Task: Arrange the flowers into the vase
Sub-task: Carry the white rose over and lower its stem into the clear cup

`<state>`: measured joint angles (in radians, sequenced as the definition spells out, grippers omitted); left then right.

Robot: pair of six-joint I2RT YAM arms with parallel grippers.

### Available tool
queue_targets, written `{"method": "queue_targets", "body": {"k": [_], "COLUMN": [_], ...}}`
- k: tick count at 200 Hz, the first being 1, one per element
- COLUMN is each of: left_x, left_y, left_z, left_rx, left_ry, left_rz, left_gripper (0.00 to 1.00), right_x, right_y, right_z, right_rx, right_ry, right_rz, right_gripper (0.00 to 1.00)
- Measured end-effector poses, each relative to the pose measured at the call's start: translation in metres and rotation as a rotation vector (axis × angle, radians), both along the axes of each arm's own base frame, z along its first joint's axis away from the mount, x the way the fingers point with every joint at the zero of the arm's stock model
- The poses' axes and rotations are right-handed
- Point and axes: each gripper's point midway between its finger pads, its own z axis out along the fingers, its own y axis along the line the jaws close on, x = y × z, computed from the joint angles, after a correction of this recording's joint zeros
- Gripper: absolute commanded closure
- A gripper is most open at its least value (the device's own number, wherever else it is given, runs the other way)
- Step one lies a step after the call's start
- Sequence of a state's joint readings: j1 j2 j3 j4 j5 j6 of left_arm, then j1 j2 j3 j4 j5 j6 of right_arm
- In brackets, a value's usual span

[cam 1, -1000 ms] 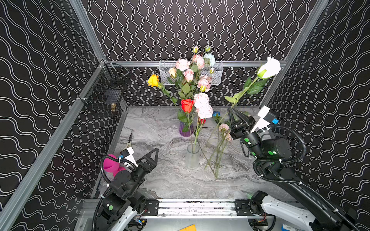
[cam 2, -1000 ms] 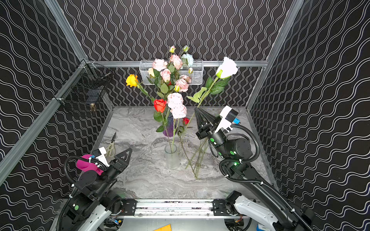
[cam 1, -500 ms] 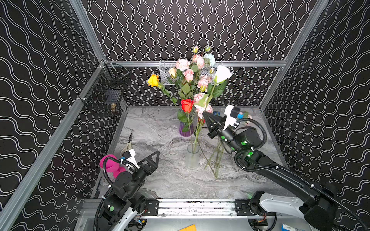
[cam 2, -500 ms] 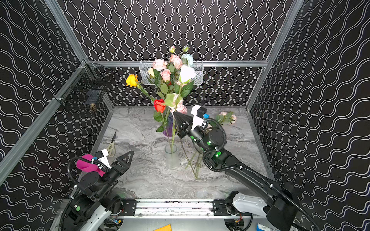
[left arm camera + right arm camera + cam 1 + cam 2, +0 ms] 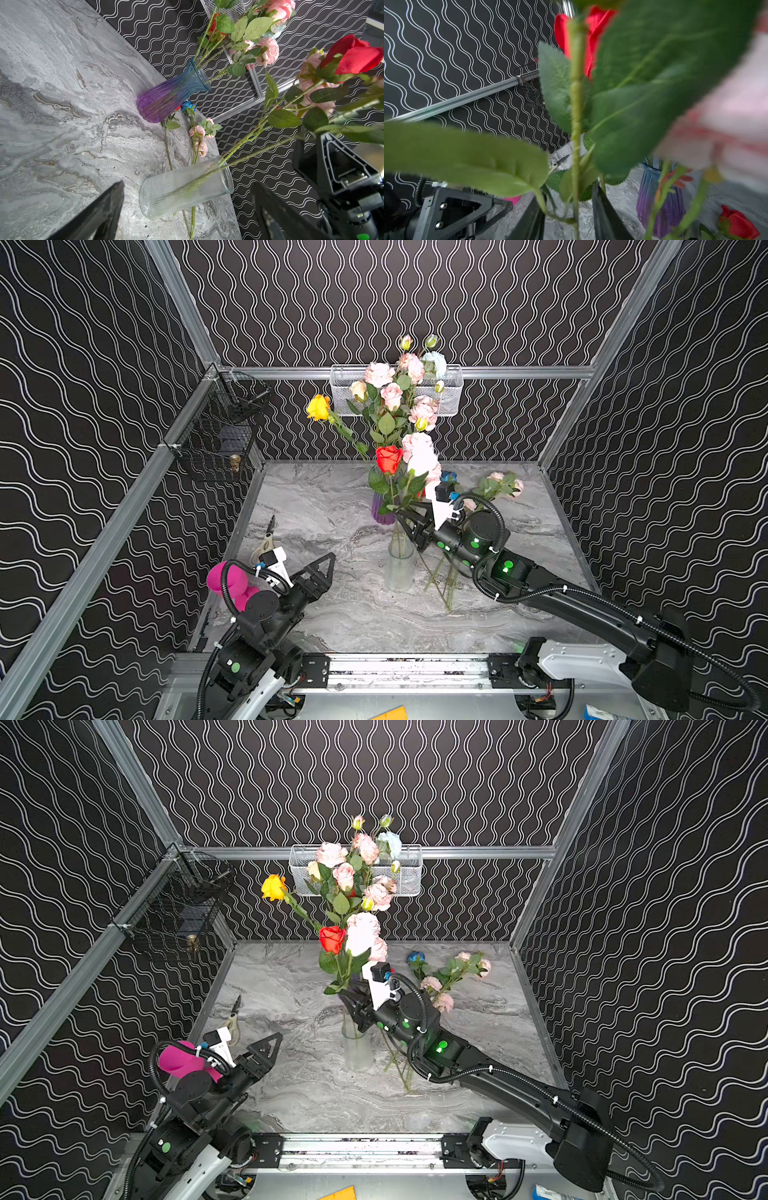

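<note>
Flowers (image 5: 390,396) — right tool (image 5: 568,207) loosely parted around a stem (image 5: 576,116) (left tool (image 5: 188,184) spread wide, empty).

left arm (image 5: 266,610) and right arm (image 5: 582,605) both matte black, green status lights, ribbed cable loops, white camera brackets. left gripper (image 5: 188,185) has hollow triangular fingers (image 5: 99,212).

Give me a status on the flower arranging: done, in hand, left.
Done: the purple vase holds a bunch, and the clear vase holds a red rose and pink blooms. In hand: the white rose stands in the clear vase, its stem between the right gripper's parted fingers. Left: the blue rose and pink sprays lying on the table.
</note>
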<state>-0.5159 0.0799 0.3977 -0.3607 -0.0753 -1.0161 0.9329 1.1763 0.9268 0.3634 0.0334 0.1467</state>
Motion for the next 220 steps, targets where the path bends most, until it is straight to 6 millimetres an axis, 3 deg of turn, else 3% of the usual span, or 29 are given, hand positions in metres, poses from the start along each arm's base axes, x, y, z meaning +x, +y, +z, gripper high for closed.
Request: {"method": "queue_targets", "body": {"k": [40, 58, 84, 122, 149, 220], "left_x": [0.003, 0.005, 0.008, 0.010, 0.011, 0.010], "left_y": [-0.004, -0.008, -0.011, -0.017, -0.018, -0.018], "left_z": [-0.010, -0.012, -0.016, -0.018, -0.021, -0.018], "left_rx": [0.005, 0.005, -0.009, -0.015, -0.014, -0.019], "left_ry": [0.024, 0.035, 0.048, 0.056, 0.067, 0.060], "left_rz": [-0.009, -0.024, -0.031, -0.050, -0.055, -0.059], "left_gripper": [0.02, 0.02, 0.02, 0.02, 0.02, 0.02], "right_x": [0.003, 0.005, 0.004, 0.003, 0.006, -0.001], "right_y": [-0.009, -0.011, -0.012, -0.018, -0.026, -0.036], "right_z": [0.001, 0.004, 0.025, 0.022, 0.032, 0.012], "right_rx": [-0.027, -0.047, -0.032, -0.078, -0.094, -0.176], "right_ry": [0.021, 0.040, 0.053, 0.131, 0.178, 0.261], "right_rz": [-0.053, -0.073, -0.090, -0.118, -0.160, -0.174], "right_gripper": [0.43, 0.41, 0.39, 0.35, 0.34, 0.33]}}
